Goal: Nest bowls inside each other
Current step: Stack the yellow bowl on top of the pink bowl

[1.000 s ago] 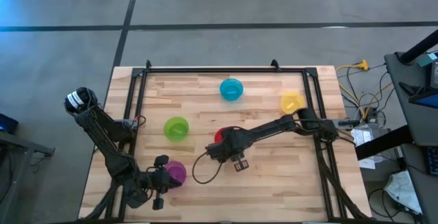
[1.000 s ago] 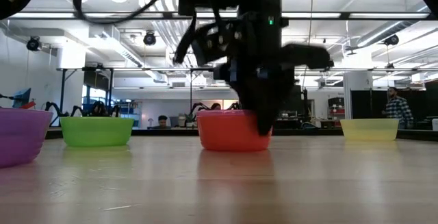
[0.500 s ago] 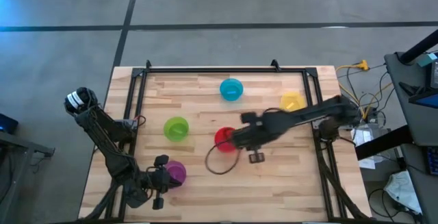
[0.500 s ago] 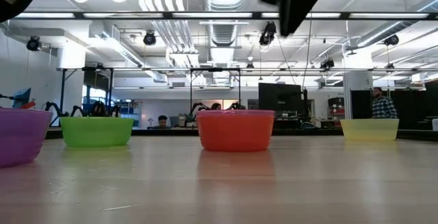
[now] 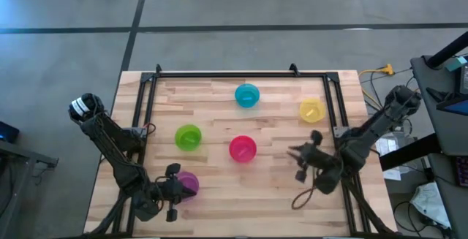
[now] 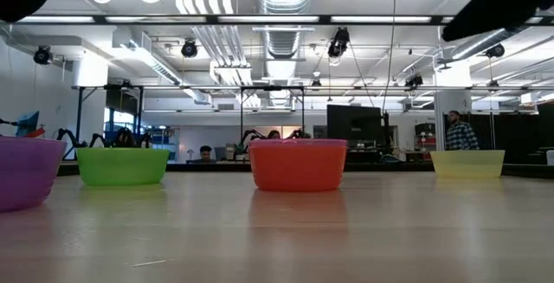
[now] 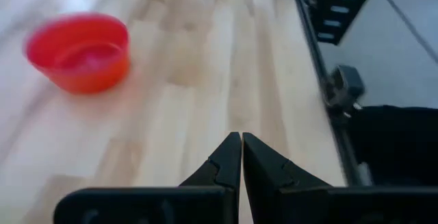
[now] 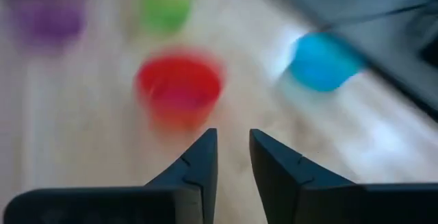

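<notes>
Six bowls visible on table (image 5: pixel 219 195), all apart but two stacked at centre:
- blue bowl (image 5: pixel 247 95) near far edge
- yellow bowl (image 5: pixel 312 110) far right
- green bowl (image 5: pixel 189 137) left of centre
- pink-magenta bowl (image 5: pixel 243 148) at centre, nested in a red-orange one
- purple bowl (image 5: pixel 188 183) near left front, just beside left gripper (image 5: pixel 170 194)

Sixth (orange) bowl not separate; it is the outer bowl of the centre stack, seen in the low view.

Left gripper held well above table at front left, fingers pressed fully together, holding nothing. Right gripper (image 5: pixel 300 161) off to right of centre bowl, well clear of it, above table; fingers parted by a narrow gap, nothing between them.

Risks from here:
- Narrow gap on right gripper: approach to any rim with so little parting likely to land a fingertip on top of the wall instead of straddling it, shoving the bowl along the wood.
- Light plastic on smooth wood: side contact would slide or tip a bowl, not seat it.
- Purple bowl so close to left gripper: any swing of that arm could knock it toward table edge.
- Drop into a target bowl off-centre: rim catches on rim, bowl sits tilted rather than nested.
- Cable loop (image 5: pixel 301 197) hanging below right arm could drag across yellow bowl on a reach over it.
</notes>
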Controlling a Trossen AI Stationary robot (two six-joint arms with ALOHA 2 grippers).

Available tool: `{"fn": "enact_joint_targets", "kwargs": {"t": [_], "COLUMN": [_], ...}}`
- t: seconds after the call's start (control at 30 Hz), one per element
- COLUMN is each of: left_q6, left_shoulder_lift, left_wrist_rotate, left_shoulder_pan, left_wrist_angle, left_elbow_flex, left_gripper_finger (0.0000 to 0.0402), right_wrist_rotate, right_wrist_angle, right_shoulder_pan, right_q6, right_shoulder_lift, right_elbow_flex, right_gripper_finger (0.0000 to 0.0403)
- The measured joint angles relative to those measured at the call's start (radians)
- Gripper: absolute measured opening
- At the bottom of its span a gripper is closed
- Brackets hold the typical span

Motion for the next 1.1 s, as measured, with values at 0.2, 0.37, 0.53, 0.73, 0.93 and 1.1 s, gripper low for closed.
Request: {"fn": "enact_joint_targets", "kwargs": {"t": [0.2,0.37,0.53,0.73,0.93,1.1], "left_q6": [0.084,0.191,0.215,0.242,0.242,0.243], "left_shoulder_lift": [0.000,0.000,0.000,0.000,0.000,0.000], "left_wrist_rotate": [-0.018,-0.020,-0.018,0.000,0.001,0.001], "left_shoulder_pan": [0.054,0.098,0.109,0.108,0.110,0.111], "left_wrist_angle": [0.015,0.060,0.078,0.077,0.078,0.077], "left_elbow_flex": [0.017,0.013,0.013,0.011,0.009,0.009], "left_gripper_finger": [0.0000,0.0000,0.0000,0.0000,0.0000,0.0000], "right_wrist_rotate": [0.093,-0.103,-0.359,-0.563,-0.674,-0.751], "right_wrist_angle": [-0.028,-0.070,-0.076,-0.187,-0.455,-0.447], "right_shoulder_pan": [-0.091,-0.344,-0.651,-0.959,-1.161,-1.209], "right_q6": [0.259,0.184,-0.023,-0.177,-0.253,-0.357], "right_shoulder_lift": [-0.134,-0.272,-0.352,-0.302,-0.151,-0.043], "right_elbow_flex": [-0.115,-0.112,-0.055,0.038,0.113,0.096], "right_gripper_finger": [0.0073,0.0073,0.0073,0.0073,0.0073,0.0073]}}
